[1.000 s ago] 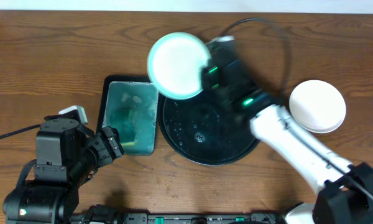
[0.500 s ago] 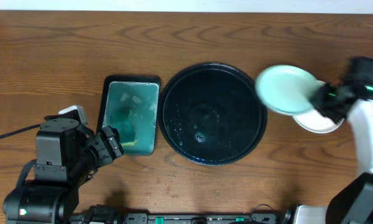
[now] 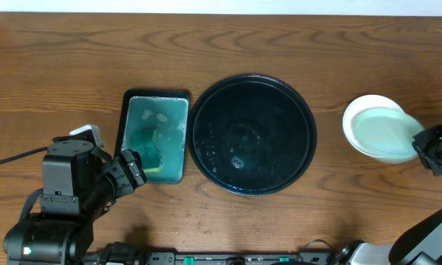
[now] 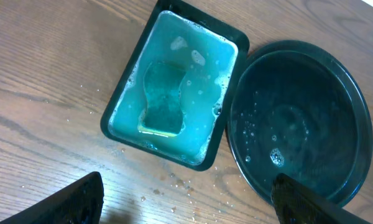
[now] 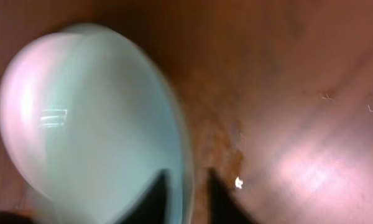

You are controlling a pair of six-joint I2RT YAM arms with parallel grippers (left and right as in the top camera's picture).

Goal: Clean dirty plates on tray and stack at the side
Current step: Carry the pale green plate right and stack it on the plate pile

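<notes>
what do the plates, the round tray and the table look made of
The plates: glossy pale mint-white, probably glazed ceramic or melamine; they catch highlights. The tray: smooth black, plastic or coated metal, shiny with droplets. The table: brown wood or wood-look laminate, with visible grain.

No legible text, label, brand, number or sign in any view. Right wrist view motion-blurred; nothing readable there.
</notes>
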